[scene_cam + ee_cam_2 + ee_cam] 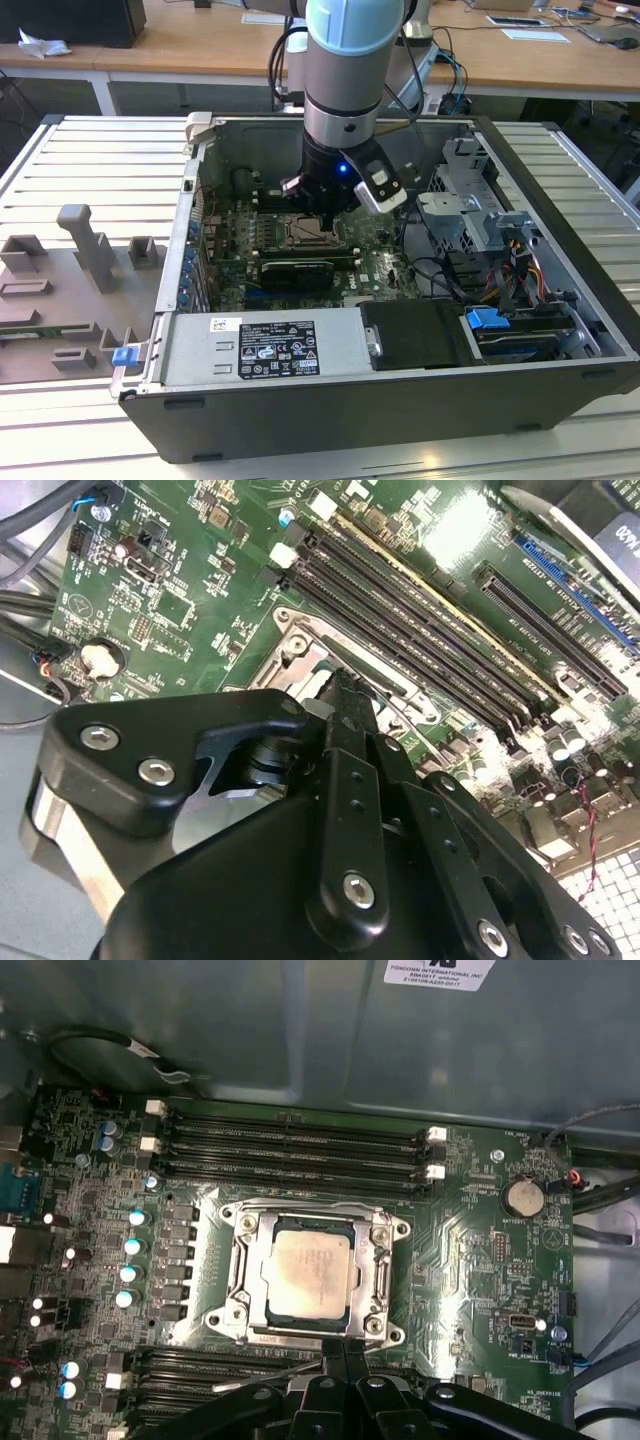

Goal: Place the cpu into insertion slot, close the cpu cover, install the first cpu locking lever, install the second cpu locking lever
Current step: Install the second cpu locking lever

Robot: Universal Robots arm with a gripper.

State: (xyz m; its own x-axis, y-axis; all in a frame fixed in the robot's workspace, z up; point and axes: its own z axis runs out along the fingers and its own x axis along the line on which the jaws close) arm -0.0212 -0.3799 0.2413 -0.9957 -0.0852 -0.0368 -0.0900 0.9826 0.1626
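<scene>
The cpu [310, 1275], a pale square chip, lies flat in the insertion slot [400, 1230] on the green board. The cpu cover [380, 1260], a silvery frame, lies down around it. My gripper [347, 1352] is shut, its tips right at the slot's edge beside the memory slots. A thin metal lever rod [270, 1371] runs slanted just beside the fingertips; whether they touch it I cannot tell. In the second wrist view the gripper [340, 685] points at the slot's metal corner [300, 655]. In the exterior view the gripper [318, 215] hangs inside the open computer case over the slot [308, 232].
Long black memory slots [290, 1145] flank the socket on two sides. A coin battery [522, 1197] and cables [600, 1175] lie to one side. In the case, a power supply [270, 350] and a drive cage [470, 200] stand close. Grey fixtures [85, 250] sit at the exterior view's left.
</scene>
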